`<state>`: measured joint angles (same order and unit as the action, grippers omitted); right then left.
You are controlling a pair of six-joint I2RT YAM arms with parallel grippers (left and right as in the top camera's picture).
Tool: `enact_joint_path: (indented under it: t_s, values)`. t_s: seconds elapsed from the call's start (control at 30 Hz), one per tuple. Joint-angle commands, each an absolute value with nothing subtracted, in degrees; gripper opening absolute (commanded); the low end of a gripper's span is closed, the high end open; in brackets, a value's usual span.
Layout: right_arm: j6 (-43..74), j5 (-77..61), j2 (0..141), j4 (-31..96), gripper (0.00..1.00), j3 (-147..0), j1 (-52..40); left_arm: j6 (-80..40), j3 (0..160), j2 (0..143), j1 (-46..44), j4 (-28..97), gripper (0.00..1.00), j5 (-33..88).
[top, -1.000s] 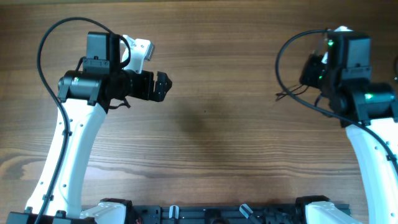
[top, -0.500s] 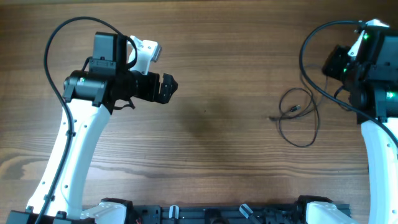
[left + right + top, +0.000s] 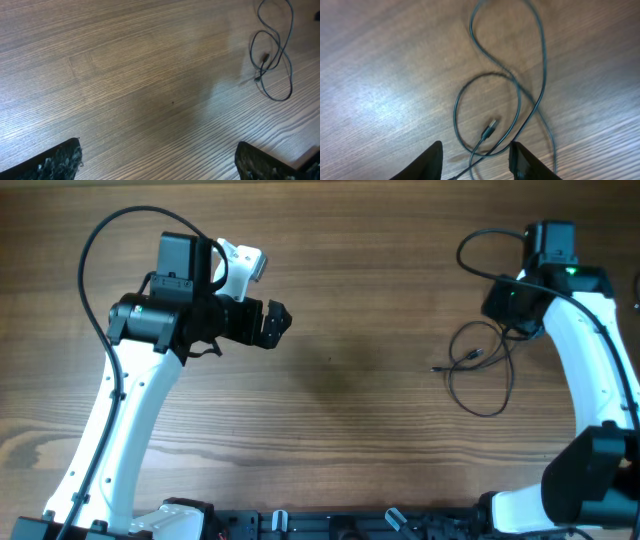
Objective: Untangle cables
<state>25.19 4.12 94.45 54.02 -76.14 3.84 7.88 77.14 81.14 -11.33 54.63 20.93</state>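
Observation:
One thin black cable (image 3: 474,356) lies in loose overlapping loops on the wooden table at the right, with a small silvery plug end inside a loop. My right gripper (image 3: 508,304) hovers open just beyond its far right side. In the right wrist view the cable (image 3: 491,126) lies below the open gripper (image 3: 475,162), with strands passing between the fingertips at the frame's bottom. My left gripper (image 3: 276,323) is open and empty over bare table, far left of the cable. The left wrist view shows the cable (image 3: 265,58) at upper right, away from that gripper (image 3: 160,162).
The wooden table (image 3: 350,430) fills the view. Thick black arm cables arc above both arms. The arm bases and a dark rail (image 3: 350,525) sit along the near edge.
My right arm has swung off the cable, first right, then back left and down, leaving it lying spread in loops on the table. My left gripper has drifted slightly right.

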Motion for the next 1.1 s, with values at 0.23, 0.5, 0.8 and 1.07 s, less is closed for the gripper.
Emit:
enact_joint_path:
  t_s: [0.23, 0.5, 0.8, 1.07]
  values:
    - [39.42, 12.45, 95.42, 52.18, 0.49, -66.22, -1.61, 8.36, 76.86, 80.14, -11.77, 54.52, 0.99, 17.96]
    - [42.41, 15.03, 95.42, 45.47, 0.51, -59.24, -1.69, 8.62, 76.86, 80.14, -11.79, 54.76, 1.00, 17.96]
    - [46.92, 18.31, 95.44, 40.93, 0.52, -54.17, -1.65, 8.84, 76.86, 80.14, -11.77, 54.96, 1.00, 17.96]
    - [48.29, 19.88, 95.50, 40.05, 0.56, -53.87, -1.65, 8.84, 76.86, 80.14, -11.77, 55.13, 1.00, 17.96]
